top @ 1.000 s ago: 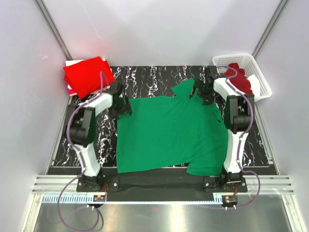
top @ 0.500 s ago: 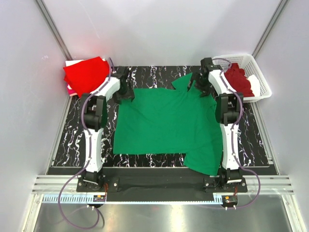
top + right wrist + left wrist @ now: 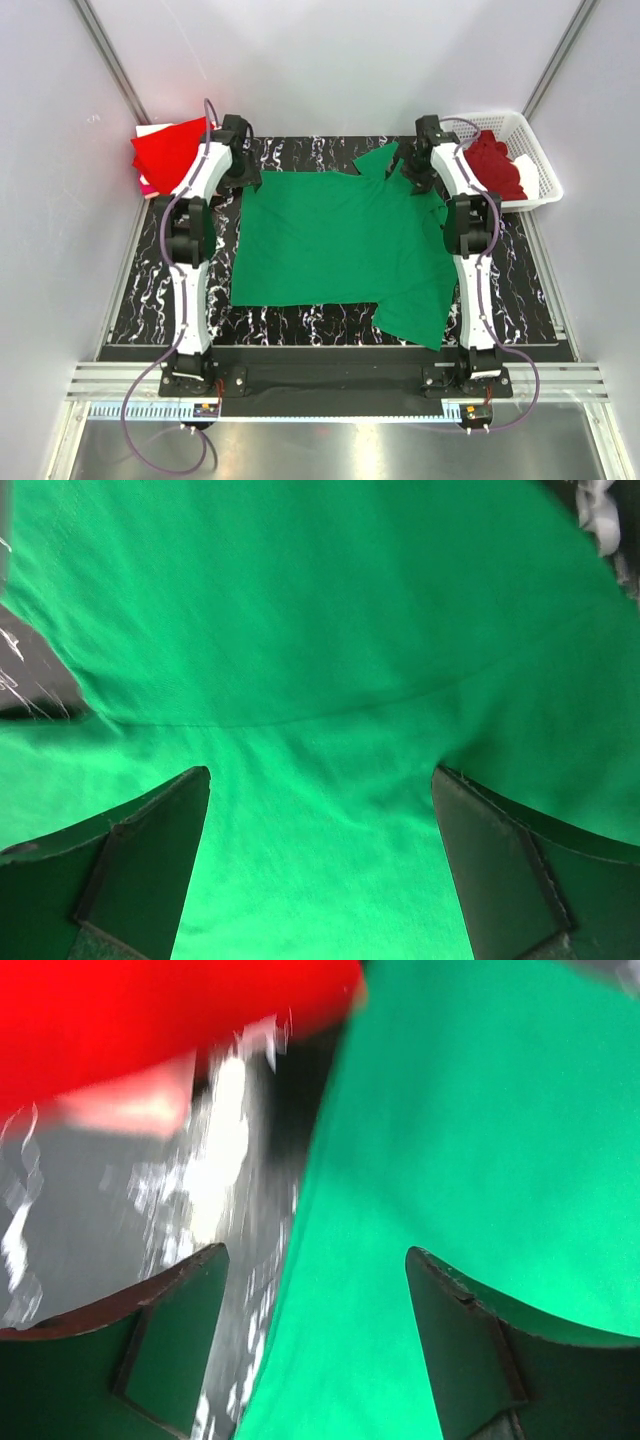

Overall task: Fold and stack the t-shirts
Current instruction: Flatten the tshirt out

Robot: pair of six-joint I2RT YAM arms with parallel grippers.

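An emerald green t-shirt (image 3: 340, 240) lies spread flat across the black marbled table (image 3: 150, 290), one sleeve at the far edge and one at the near right. My left gripper (image 3: 243, 172) is at the shirt's far left corner. In the left wrist view it (image 3: 317, 1251) is open, the shirt's edge (image 3: 440, 1140) running under the gap. My right gripper (image 3: 415, 170) is at the far right shoulder. It (image 3: 320, 772) is open too, with green cloth (image 3: 320, 630) lying beneath the fingers. A folded bright red t-shirt (image 3: 168, 150) rests at the far left on a pale pink one (image 3: 130, 1110).
A white lattice basket (image 3: 480, 120) stands at the far right corner, holding a dark maroon t-shirt (image 3: 495, 165) and something white (image 3: 527, 172). Grey walls close in on the left, right and back. Both arms stretch far over the table's sides.
Both grippers have moved toward the far edge, and the green shirt has slid that way with them and lies flatter. Its near hem now sits farther from the arm bases.
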